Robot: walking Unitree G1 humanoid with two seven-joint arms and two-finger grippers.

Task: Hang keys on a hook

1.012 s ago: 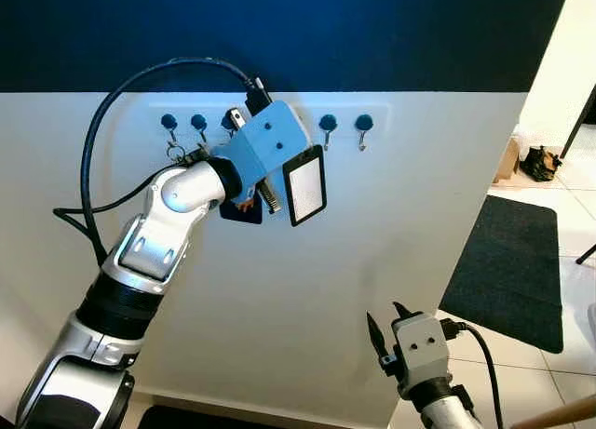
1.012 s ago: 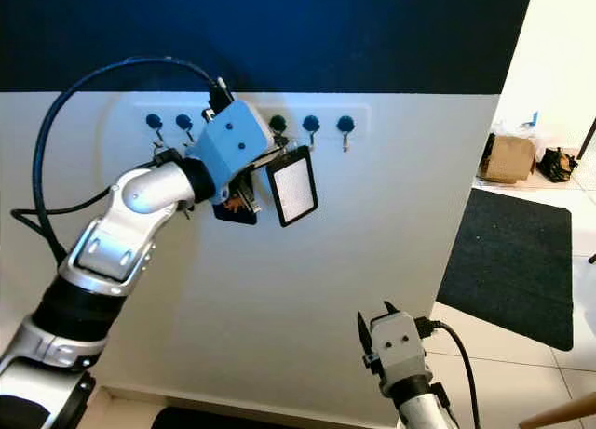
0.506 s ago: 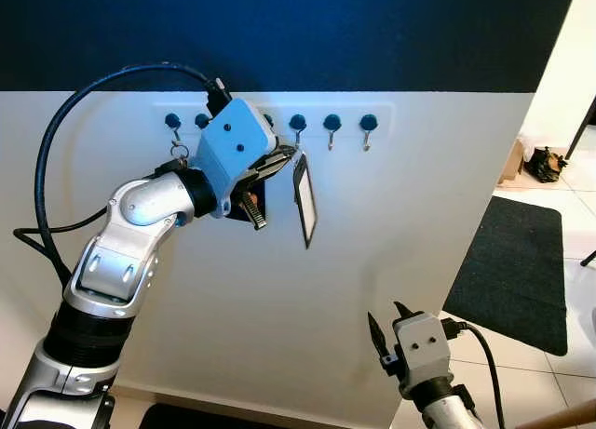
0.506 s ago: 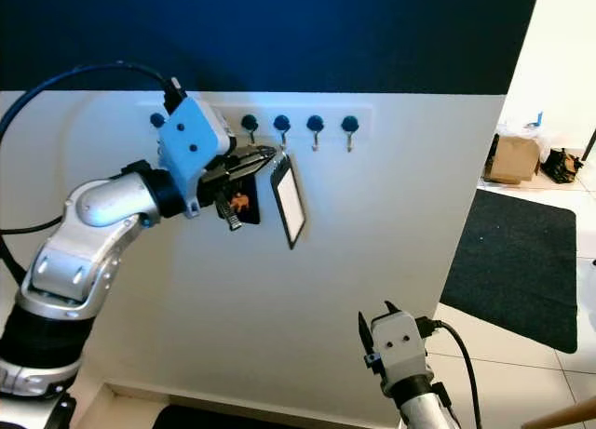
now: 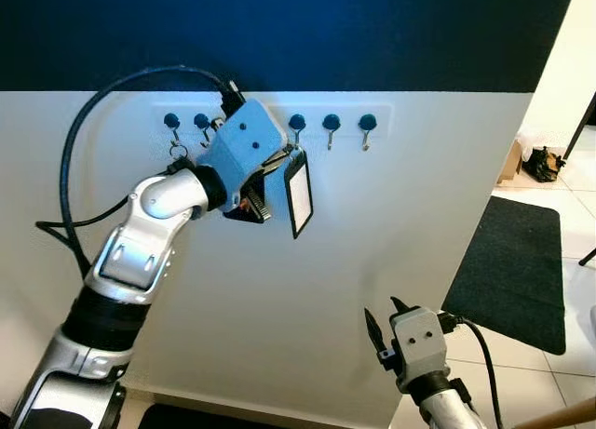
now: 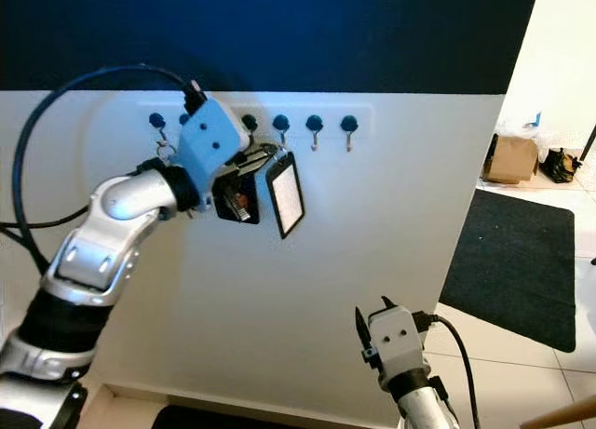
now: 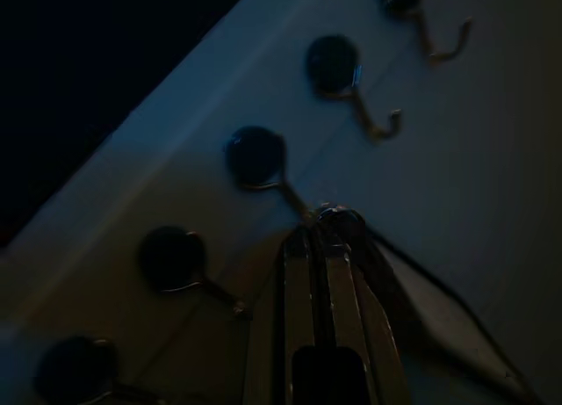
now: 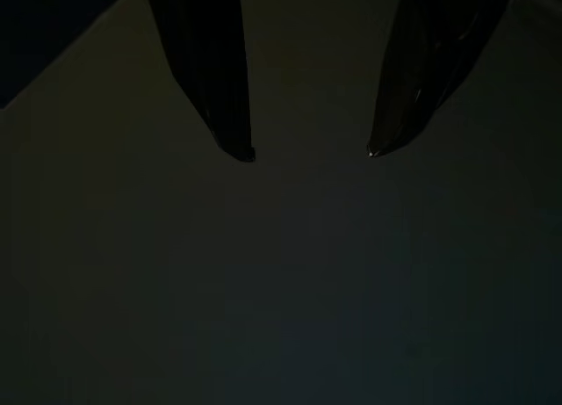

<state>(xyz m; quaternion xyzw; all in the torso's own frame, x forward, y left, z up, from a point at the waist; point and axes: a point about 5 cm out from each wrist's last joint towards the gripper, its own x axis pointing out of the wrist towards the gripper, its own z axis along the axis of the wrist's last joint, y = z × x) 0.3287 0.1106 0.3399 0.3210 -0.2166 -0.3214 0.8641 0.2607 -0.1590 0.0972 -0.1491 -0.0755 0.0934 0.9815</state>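
Observation:
My left gripper (image 5: 285,155) is raised against the white wall and shut on a key ring (image 7: 339,219). From the ring hangs a black-framed badge card (image 5: 298,193). A row of blue-knobbed hooks (image 5: 331,124) runs along the wall. In the left wrist view the ring sits right at the tip of the middle hook (image 7: 263,163); whether it is over the hook is unclear. My right gripper (image 5: 383,319) hangs low in front of the wall, open with nothing in it, fingertips (image 8: 244,150) apart.
Another key ring (image 5: 175,151) hangs from the leftmost hook. The wall is dark blue above the hook rail. To the right, a black mat (image 5: 510,271) lies on the tiled floor, with a cardboard box (image 6: 507,157) and a dark bag (image 5: 540,163) beyond it.
My left gripper drew back to the left, then returned up toward the hooks with the keys. The badge card swung and twisted. The right arm barely moved.

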